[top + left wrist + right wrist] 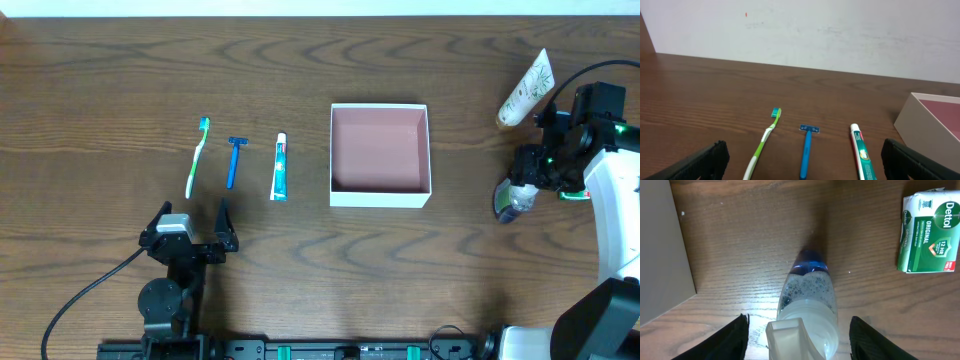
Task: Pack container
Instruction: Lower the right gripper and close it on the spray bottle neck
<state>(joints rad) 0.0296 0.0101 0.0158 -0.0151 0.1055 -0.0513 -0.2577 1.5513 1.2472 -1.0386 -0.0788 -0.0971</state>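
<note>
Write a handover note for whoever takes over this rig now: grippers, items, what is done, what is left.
Left gripper: open, empty, near the green-and-white toothbrush, blue razor and toothpaste tube.
Right gripper: open, astride the clear white-capped bottle, gaps both sides.
Square white cardboard container, pink inside: mid-table, empty.
Done: nothing packed.
Left: all those, plus white leaf-print tube and green soap packet.

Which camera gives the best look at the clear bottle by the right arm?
The right wrist view: the bottle lies close and centred, its foamy liquid and blue end plain. Overhead shows it small and partly covered. The left wrist view misses it.
</note>
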